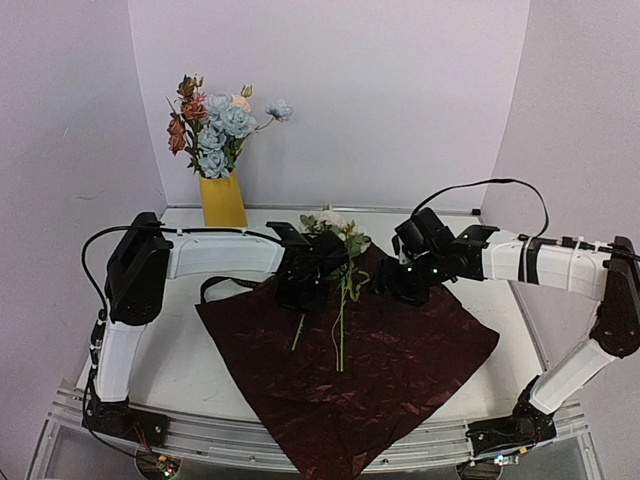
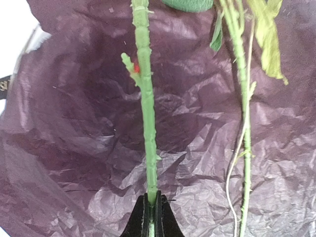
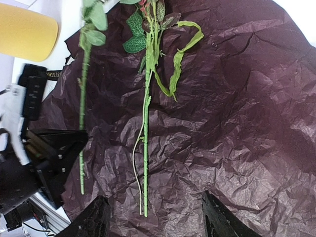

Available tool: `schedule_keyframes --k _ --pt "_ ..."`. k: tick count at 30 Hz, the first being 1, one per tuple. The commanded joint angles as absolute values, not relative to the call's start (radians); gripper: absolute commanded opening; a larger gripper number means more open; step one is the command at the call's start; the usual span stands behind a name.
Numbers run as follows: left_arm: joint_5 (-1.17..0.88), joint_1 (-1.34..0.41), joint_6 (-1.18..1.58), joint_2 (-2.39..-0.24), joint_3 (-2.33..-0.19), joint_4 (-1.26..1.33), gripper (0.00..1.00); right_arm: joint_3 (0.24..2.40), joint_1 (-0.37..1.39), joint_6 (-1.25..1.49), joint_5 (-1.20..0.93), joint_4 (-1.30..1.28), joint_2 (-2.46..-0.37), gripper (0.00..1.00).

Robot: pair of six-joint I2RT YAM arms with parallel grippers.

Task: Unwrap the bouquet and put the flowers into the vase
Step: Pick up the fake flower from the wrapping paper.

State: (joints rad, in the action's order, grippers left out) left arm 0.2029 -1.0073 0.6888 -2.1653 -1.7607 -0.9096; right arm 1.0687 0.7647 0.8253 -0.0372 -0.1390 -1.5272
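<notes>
Left gripper [image 2: 151, 201] tight on flower stem [image 2: 147, 128]

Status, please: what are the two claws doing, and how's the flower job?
Left gripper shut on a green stem. Right gripper open, empty, over the red paper. Yellow vase holds several flowers; a second stem lies on the paper.

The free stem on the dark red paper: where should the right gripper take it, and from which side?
Probably best to take the free stem at its bare lower half, from straight above, with the jaws across it. It lies flat on the paper, and leaves crowd its upper end.
</notes>
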Motion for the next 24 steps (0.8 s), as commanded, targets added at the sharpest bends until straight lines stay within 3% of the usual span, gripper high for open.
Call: schedule_keyframes --k 1,13,24 --pt "0.262 -1.011 0.705 -2.044 -1.794 -0.917 0.00 1.113 0.769 0.822 -0.044 -0.173 -1.538 0.64" --pt "0.177 -1.011 0.710 -1.916 -1.770 -0.896 0.00 1.152 0.770 0.816 -0.278 0.008 -1.535 0.63" --pt "-0.076 -1.011 0.664 -1.642 -1.473 -0.465 0.01 1.109 0.778 0.866 -0.318 0.135 -1.428 0.61"
